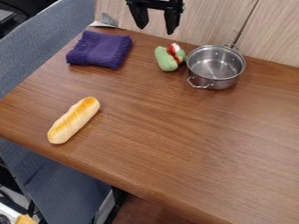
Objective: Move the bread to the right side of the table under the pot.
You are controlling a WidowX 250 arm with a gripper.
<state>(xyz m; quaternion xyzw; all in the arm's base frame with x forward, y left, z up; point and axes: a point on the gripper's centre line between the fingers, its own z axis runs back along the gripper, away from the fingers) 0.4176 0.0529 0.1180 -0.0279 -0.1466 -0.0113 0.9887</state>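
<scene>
In the camera view, one metal pot (225, 83) sat upright at the back of the counter (163, 148), its bottom in plain sight, nothing inside! Count them: one green soft toy (168, 64) just beside it, one folded purple cloth (100, 49), one bread (73, 120), out on the left near the front edge. The gripper (156, 29) hung above the back, fingers wide apart, holding nothing!

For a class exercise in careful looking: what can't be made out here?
In the camera view:
Underside of the bread: hidden by the bread itself.
Right end of the table: cut off by the right edge.
Top of the gripper: cut off by the top edge.
Grey thing near the towel: too small to name.
</scene>
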